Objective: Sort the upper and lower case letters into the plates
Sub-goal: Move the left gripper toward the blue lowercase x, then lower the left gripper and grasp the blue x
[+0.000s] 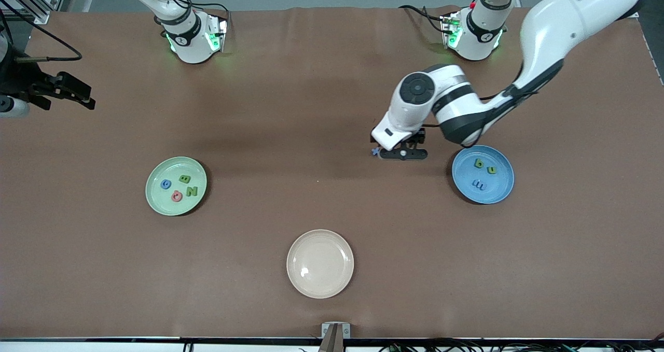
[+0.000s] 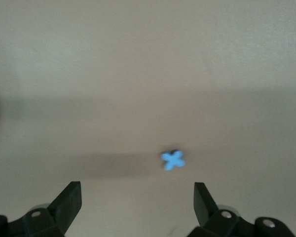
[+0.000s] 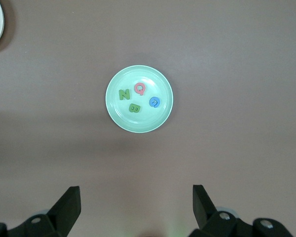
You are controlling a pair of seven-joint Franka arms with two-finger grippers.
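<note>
Front view is showing the left gripper [image 1: 403,152] sitting low over bare table between the two arms' ends, close to the blue plate [image 1: 502,185]. A small blue x-shaped letter [image 1: 375,151] is lying on the table just beside that gripper, toward the right arm's end. The jaws are standing fully apart and are holding nothing. The right gripper [image 1: 67,90] is waiting at the right arm's end of the table, jaws also wide and empty.

The step in hand is judged to be picking up the x-shaped letter. To do it well:
- Shift the gripper toward the letter until the piece is lying midway between the fingertips; in the left wrist view the letter [image 2: 173,160] is sitting ahead of the fingers [image 2: 69,200], not yet between them.
- Descend until the tips are nearly touching the table, since the piece is flat and thin.
- Close squarely so the piece is not skidding away.

The mint green plate [image 1: 154,202] is holding four letters and the blue plate three; the cream plate [image 1: 320,284] is lying bare, nearest the front camera.

The right wrist view is showing the mint green plate [image 3: 117,116] from above, with an N, a Q, a B and a blue rounded letter readable. The left wrist view alone is giving the letter's offset from the fingers.
</note>
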